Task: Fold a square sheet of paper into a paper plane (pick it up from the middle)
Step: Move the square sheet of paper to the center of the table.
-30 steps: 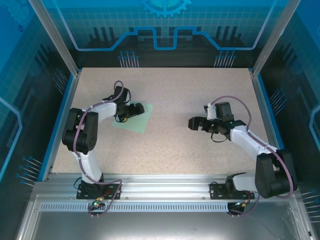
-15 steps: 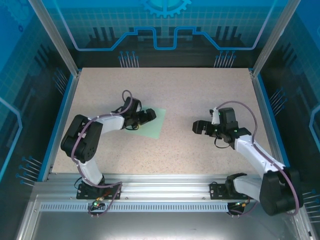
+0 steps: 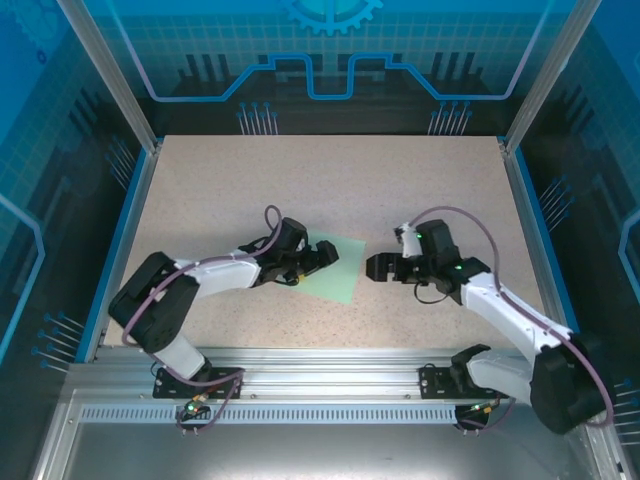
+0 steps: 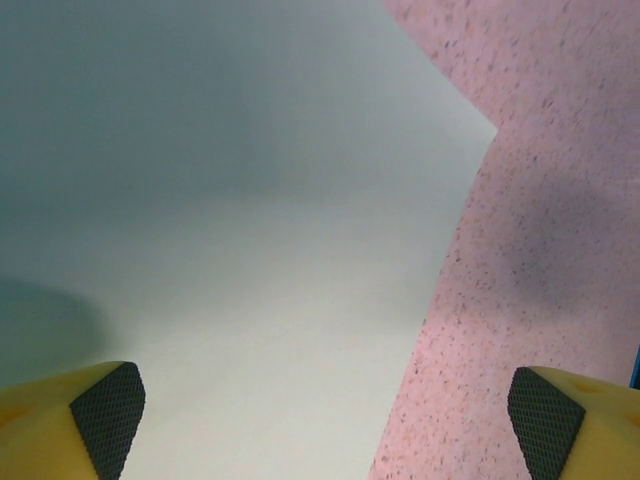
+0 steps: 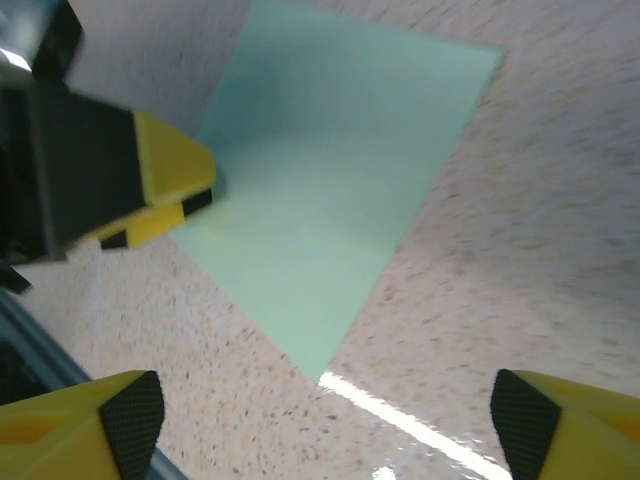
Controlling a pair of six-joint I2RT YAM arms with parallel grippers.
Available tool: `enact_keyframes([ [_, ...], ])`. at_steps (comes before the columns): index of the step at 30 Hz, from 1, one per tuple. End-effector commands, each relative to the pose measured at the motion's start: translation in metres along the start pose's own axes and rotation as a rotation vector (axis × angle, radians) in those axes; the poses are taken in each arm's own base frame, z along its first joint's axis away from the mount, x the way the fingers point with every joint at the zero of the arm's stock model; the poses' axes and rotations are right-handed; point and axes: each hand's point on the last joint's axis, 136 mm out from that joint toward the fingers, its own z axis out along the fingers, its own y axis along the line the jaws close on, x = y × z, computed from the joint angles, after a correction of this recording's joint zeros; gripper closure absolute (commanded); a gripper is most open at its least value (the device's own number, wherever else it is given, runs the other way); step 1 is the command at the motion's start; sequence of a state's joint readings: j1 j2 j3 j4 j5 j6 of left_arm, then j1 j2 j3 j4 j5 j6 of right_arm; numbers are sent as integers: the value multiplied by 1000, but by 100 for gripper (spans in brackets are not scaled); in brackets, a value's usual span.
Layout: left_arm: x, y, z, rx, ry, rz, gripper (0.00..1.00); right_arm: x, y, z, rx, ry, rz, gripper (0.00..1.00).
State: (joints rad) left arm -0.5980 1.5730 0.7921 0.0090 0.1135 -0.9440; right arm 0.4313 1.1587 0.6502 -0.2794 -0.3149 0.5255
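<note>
- Left gripper [image 3: 319,258], jaws wide open, is low over the left part of the sheet [image 3: 340,277]; pressing there could drag or crumple it.
- The sheet lies flat, mid-near on the table [image 3: 400,180].
- Right gripper [image 3: 376,267], jaws open, just right of it, may nudge its edge.

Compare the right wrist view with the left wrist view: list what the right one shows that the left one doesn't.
Right wrist view adds: the left gripper seen from outside, a yellow finger over the edge of the square sheet of paper, two sheet corners, and a glare streak on the table. Left wrist view adds: a close-up of the sheet with one corner, and a soft shadow beside it. Both: the sheet flat on the speckled table, with open jaws framing it, the right gripper in one, the left in the other.
</note>
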Motion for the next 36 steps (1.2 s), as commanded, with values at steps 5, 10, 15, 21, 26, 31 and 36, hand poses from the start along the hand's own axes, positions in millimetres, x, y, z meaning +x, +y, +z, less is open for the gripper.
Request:
enact_keyframes([
  [5, -37, 50, -61, -89, -168, -35, 1, 2, 47, 55, 1, 129, -31, 27],
  [10, -45, 65, -89, -111, -240, 19, 2, 18, 69, 93, 18, 224, -70, 31],
  [15, -48, 71, -104, -86, -313, 16, 2, 38, 66, 116, 43, 299, -61, 31],
  [21, -46, 70, -108, -63, -331, 31, 2, 57, 42, 123, 113, 362, -56, 30],
  [26, -46, 65, -116, -35, -353, 63, 1, 61, 9, 109, 183, 388, -51, 31],
  [31, -45, 60, -128, -4, -391, 115, 1, 51, -18, 87, 193, 392, -61, 30],
  [36, -46, 54, -136, 34, -433, 171, 2, 33, -29, 69, 193, 405, -121, 30],
])
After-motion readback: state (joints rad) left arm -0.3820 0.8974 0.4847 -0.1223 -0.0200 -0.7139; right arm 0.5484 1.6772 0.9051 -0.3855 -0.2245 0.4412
